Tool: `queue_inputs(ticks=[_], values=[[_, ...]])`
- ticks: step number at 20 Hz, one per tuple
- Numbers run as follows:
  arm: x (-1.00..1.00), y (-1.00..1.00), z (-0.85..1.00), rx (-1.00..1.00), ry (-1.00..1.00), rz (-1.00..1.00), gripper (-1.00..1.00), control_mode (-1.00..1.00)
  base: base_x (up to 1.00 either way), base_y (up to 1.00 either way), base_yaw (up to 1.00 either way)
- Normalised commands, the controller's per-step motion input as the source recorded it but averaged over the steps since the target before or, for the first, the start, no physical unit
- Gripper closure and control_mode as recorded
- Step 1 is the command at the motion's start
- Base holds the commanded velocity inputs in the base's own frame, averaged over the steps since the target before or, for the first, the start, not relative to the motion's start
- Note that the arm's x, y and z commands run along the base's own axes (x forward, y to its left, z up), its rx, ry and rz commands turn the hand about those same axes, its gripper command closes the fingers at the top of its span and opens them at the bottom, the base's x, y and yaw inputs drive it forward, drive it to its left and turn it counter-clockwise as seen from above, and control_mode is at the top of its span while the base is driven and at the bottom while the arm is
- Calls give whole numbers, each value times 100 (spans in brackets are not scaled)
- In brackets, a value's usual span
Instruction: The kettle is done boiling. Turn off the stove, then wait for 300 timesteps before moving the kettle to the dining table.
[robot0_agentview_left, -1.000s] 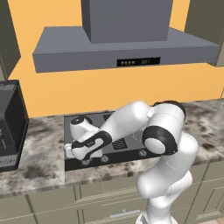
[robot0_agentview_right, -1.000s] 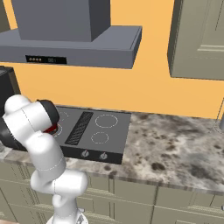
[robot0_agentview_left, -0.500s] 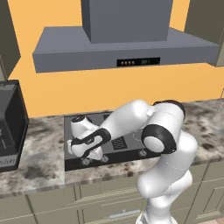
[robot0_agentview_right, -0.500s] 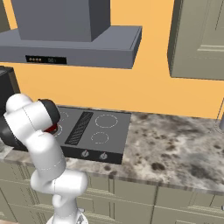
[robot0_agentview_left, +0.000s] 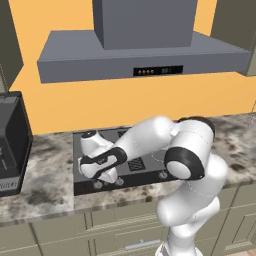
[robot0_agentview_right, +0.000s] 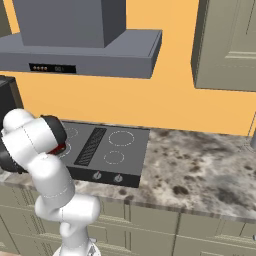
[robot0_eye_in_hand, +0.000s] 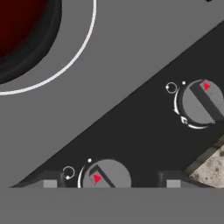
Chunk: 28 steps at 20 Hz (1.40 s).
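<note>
The stove (robot0_agentview_left: 150, 156) is a dark cooktop set in the wall counter, also seen in the right base view (robot0_agentview_right: 117, 145). My gripper (robot0_agentview_left: 104, 178) hangs over the stove's front left knobs. In the hand view the gripper (robot0_eye_in_hand: 111, 183) is open, with one fingertip (robot0_eye_in_hand: 50, 183) on each side of a round knob (robot0_eye_in_hand: 107, 176) and a gap to it on both sides. A second knob (robot0_eye_in_hand: 200, 103) lies further along the dark front strip. The red kettle (robot0_eye_in_hand: 17, 30) sits on a white ring burner close by; a red sliver of the kettle (robot0_agentview_right: 59, 148) shows behind my arm.
A grey range hood (robot0_agentview_left: 145, 55) hangs above the cooktop. A black appliance (robot0_agentview_left: 10, 142) stands on the counter to the left. Speckled counter (robot0_agentview_right: 200, 167) stretches to the right of the stove, under a wall cabinet (robot0_agentview_right: 227, 45).
The hand has turned and risen slightly over the front left knobs. Nothing else has moved.
</note>
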Motion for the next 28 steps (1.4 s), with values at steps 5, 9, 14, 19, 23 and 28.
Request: queue_inputs(ticks=[5, 9, 14, 19, 23, 28], values=[[-20, 0, 35, 0, 0, -9, -100, -100, 0, 0, 0], [-19, -4, 38, 1, 2, -6, -100, -100, 0, 0, 0], [-11, -18, 37, 2, 3, -1, -100, -100, 0, 0, 0], [-15, -8, 35, 0, 0, 0, -100, -100, 0, 0, 0], [-11, 0, 52, 0, 2, 9, -100, -100, 0, 0, 0], [-6, 0, 45, 0, 1, 13, -100, -100, 0, 0, 0]])
